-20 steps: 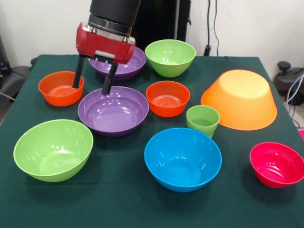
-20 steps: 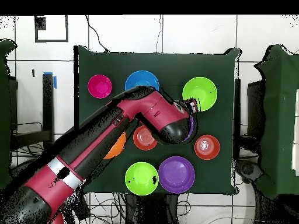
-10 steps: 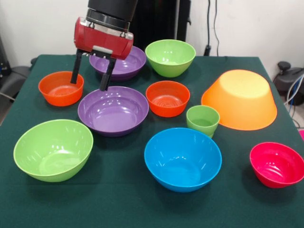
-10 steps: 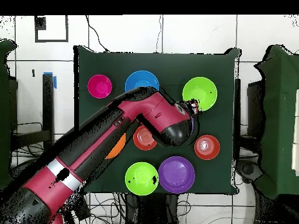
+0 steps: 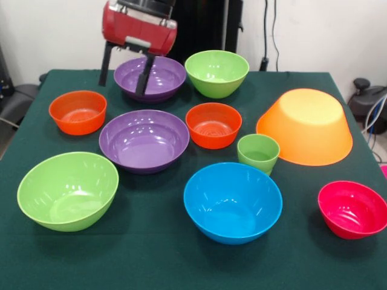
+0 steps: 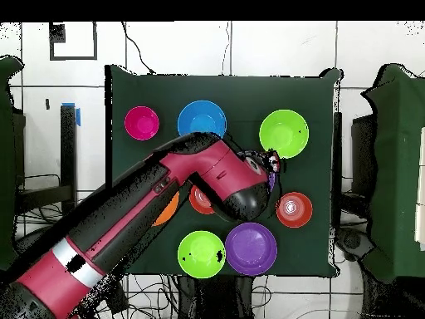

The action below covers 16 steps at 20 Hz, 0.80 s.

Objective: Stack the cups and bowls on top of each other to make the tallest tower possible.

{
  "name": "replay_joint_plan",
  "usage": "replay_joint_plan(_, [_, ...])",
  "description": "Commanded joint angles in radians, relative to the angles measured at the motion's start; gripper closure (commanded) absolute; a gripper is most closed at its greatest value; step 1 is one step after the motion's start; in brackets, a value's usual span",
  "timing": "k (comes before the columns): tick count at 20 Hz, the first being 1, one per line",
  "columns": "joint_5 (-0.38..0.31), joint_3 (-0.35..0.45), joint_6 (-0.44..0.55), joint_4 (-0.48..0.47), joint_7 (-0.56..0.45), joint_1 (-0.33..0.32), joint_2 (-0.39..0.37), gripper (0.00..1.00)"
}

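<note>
Glossy bowls and one cup (image 5: 258,153) sit singly on the tabletop (image 5: 151,254), unstacked; gripper (image 5: 124,75) fingers spread, empty, above the near purple bowl.

Green-clothed table (image 5: 151,254); nine bowls (image 5: 233,202); one cup (image 5: 258,153)

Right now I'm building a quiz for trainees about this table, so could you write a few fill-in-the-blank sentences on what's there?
1. The orange-yellow bowl rests ____ on the table.
2. The light-green cup stands between the orange-yellow bowl and the small ____ bowl.
3. The end effector hangs open and holds ____.
4. The bowl nearest the pink-red bowl at the front is ____.

Missing words: upside down; orange-red; nothing; blue
</note>
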Motion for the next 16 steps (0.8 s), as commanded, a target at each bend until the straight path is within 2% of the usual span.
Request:
replay_joint_plan(1, [0.061, 0.226, -0.091, 0.025, 0.091, 0.002, -0.024, 0.00])
replay_joint_plan(4, [0.155, 0.321, -0.060, -0.002, -0.067, -0.057, -0.057, 0.00])
replay_joint_plan(10, [0.125, 0.316, -0.072, 0.003, -0.017, -0.055, -0.039, 0.00])
replay_joint_plan(12, [0.143, 0.331, -0.057, -0.004, -0.052, -0.068, -0.041, 0.00])
replay_joint_plan(16, [0.131, 0.324, -0.020, -0.054, -0.039, -0.084, 0.008, 0.00])
